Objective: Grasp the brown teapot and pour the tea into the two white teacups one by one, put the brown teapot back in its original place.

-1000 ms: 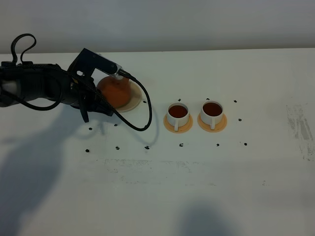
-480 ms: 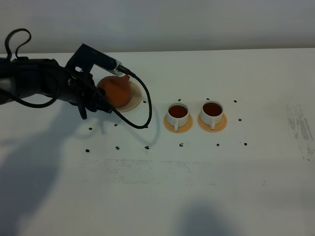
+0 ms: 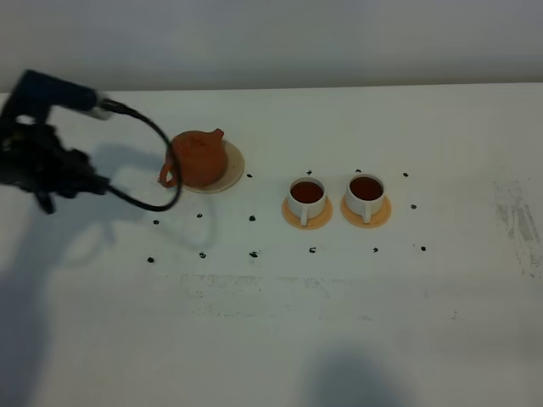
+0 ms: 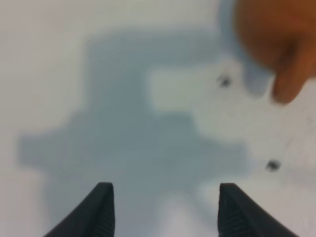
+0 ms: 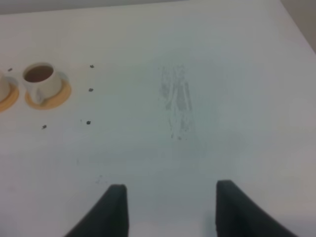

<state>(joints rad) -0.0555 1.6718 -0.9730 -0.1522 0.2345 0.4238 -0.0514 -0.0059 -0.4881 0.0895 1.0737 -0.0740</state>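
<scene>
The brown teapot (image 3: 197, 158) stands upright on its cream saucer, the original place (image 3: 231, 164), with its loop handle toward my left gripper (image 3: 100, 183). That gripper is a short way left of the pot, open and holding nothing. In the left wrist view the fingertips (image 4: 102, 210) are spread over bare table, with the blurred teapot (image 4: 276, 34) ahead of them. The two white teacups (image 3: 306, 195) (image 3: 366, 191) hold dark tea and sit on orange saucers. My right gripper (image 5: 170, 212) is open over bare table, with one teacup (image 5: 42, 79) far off.
Small black marks (image 3: 253, 218) dot the white table around the teapot and cups. A scuffed grey patch (image 3: 519, 222) lies at the far right. The left arm's black cable (image 3: 161, 170) loops close to the teapot's handle.
My left gripper has opened, let go of the teapot's handle and drawn back to the left. The teapot stays on its cream saucer. The right arm's view is unchanged.
</scene>
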